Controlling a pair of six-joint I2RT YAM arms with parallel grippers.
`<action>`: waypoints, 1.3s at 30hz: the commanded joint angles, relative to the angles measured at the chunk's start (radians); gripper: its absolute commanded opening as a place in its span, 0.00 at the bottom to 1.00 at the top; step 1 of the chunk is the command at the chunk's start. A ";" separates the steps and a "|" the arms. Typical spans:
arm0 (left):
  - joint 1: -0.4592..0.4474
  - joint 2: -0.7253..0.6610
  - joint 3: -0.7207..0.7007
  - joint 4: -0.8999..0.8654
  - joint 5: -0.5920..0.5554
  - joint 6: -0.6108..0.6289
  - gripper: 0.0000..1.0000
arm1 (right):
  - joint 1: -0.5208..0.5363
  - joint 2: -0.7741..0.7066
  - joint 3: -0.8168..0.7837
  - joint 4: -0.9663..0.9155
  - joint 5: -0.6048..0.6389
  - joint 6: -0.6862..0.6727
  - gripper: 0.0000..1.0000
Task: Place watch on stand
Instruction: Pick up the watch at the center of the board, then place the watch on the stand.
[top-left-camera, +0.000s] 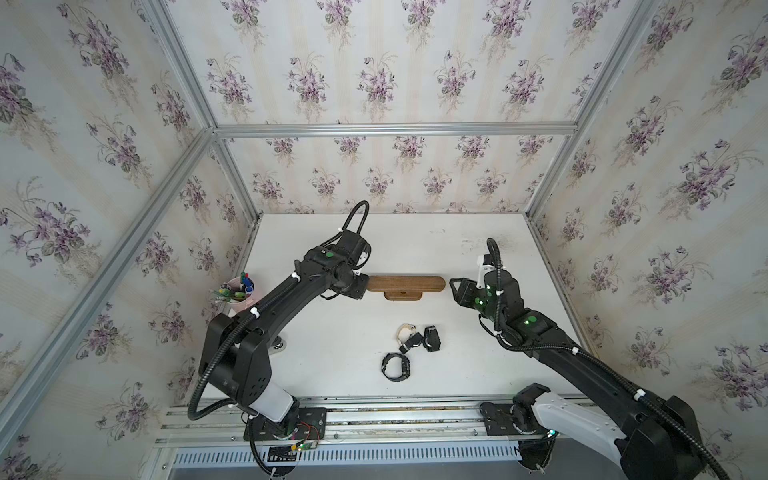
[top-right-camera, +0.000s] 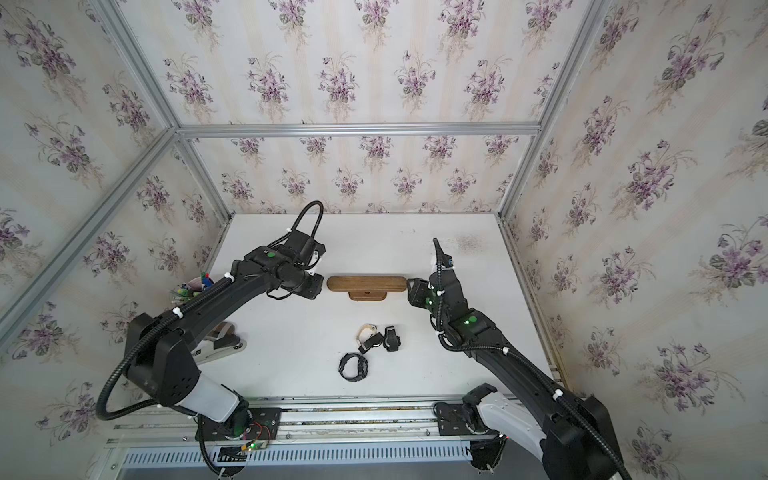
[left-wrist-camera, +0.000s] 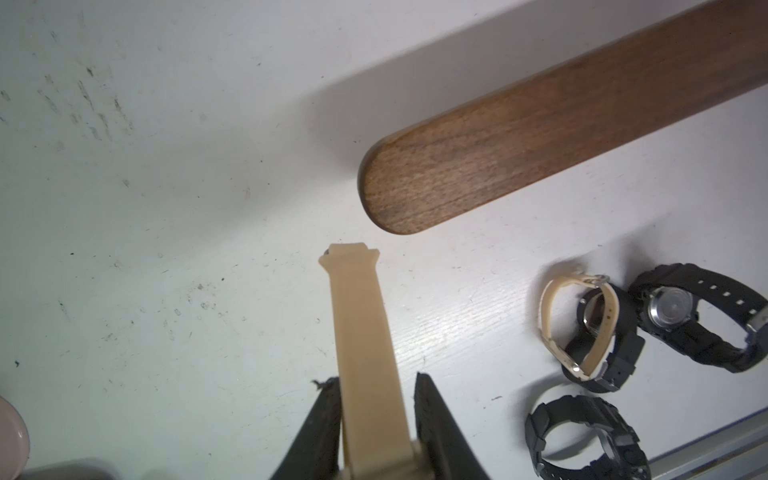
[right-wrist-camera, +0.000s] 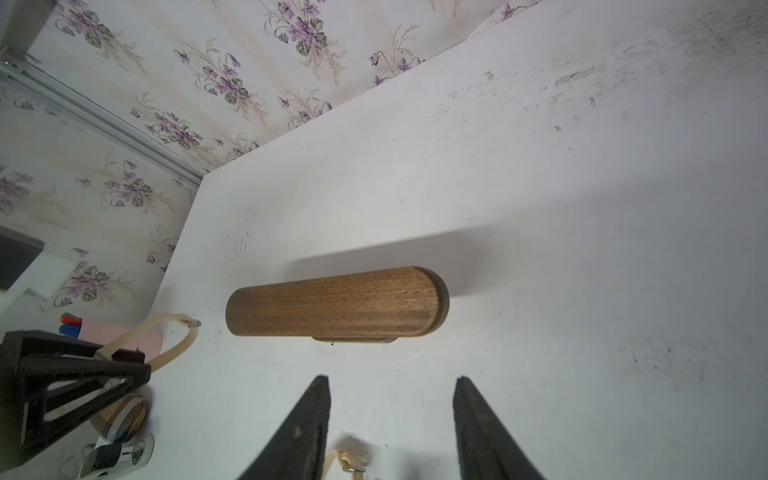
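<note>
The stand is a dark brown wooden bar on a small base, mid-table; it also shows in the other top view as the stand. My left gripper is shut on a beige watch just off the bar's left end; the strap pokes out past the fingertips. In the right wrist view the watch hangs as a loop from that gripper. My right gripper is open and empty, just off the bar's right end. In both top views the left arm hides the held watch.
Several more watches lie in front of the stand: a beige one and black ones. A pink cup of pens stands at the left edge, with a brown roll of tape near it. The arms' rail runs along the front.
</note>
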 joint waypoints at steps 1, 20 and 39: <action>0.015 0.040 0.023 -0.010 0.008 0.012 0.30 | -0.007 0.011 0.002 0.043 0.000 -0.034 0.48; 0.031 0.232 0.146 0.003 0.043 0.015 0.29 | -0.011 0.089 0.000 0.148 -0.059 -0.141 0.53; 0.020 0.314 0.214 -0.007 0.089 0.020 0.30 | -0.043 0.248 0.034 0.225 -0.137 -0.111 0.78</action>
